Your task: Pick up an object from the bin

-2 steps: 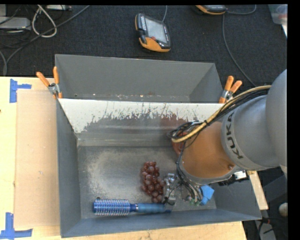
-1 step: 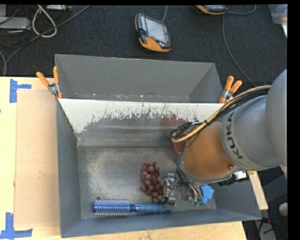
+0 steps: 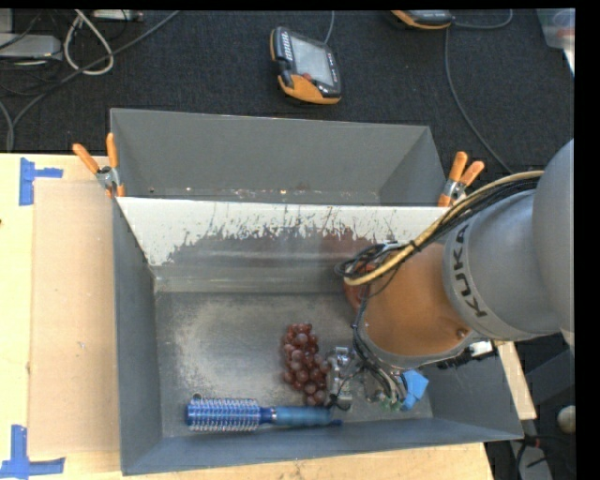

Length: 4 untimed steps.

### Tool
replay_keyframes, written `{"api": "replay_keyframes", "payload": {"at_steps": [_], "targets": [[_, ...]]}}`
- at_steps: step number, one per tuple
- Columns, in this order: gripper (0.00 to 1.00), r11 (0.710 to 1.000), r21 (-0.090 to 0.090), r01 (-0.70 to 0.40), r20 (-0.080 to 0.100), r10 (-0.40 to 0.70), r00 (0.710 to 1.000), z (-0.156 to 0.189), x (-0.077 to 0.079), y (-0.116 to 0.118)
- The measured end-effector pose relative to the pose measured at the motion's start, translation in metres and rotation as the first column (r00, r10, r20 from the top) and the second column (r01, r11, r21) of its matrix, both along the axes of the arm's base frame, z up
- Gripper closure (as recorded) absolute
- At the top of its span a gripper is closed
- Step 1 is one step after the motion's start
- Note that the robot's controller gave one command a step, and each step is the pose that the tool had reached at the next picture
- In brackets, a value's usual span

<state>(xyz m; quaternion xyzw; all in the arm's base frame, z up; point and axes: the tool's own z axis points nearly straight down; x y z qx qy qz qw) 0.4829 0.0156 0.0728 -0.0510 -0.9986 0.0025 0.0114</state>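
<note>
Dark-red grape bunch (image 3: pixel 302 356) just beside gripper (image 3: pixel 339 382); blue hairbrush (image 3: pixel 253 413) near; grip state: cannot tell.

The big grey arm (image 3: pixel 511 253) comes in from the right and bends down. Its end effector (image 3: pixel 343 382) hangs low under the orange cover (image 3: pixel 408 309).

Along the front edge of the bin (image 3: pixel 131 309) we see a blue hairbrush (image 3: pixel 253 414) lying flat. Its bristled head is toward the front-left corner, and its handle runs right, parallel to the front wall. Beyond the bin's far edge, on the dark carpet (image 3: pixel 206 75), we find an orange-and-black handheld device (image 3: pixel 306 63), screen up. Pale cables (image 3: pixel 98 64) loop over the carpet past the far-left corner. A second orange-rimmed item (image 3: pixel 422 17) is cut off further back.
</note>
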Motion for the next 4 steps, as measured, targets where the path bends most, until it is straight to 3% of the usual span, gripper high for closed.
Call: {"api": "replay_keyframes", "payload": {"at_steps": [1, 2, 3, 4], "targets": [[1.00, 0.996, -0.002, 0.088, -0.003, -0.088, 0.996, 0.030, 0.005, 0.021], [1.00, 0.996, -0.002, 0.088, -0.003, -0.088, 0.996, 0.030, 0.005, 0.021], [1.00, 0.995, 0.000, -0.097, -0.002, 0.097, 0.995, 0.002, 0.008, 0.012], [1.00, 0.997, 0.001, -0.073, -0.002, 0.073, 0.997, -0.001, 0.010, 0.010]]}}
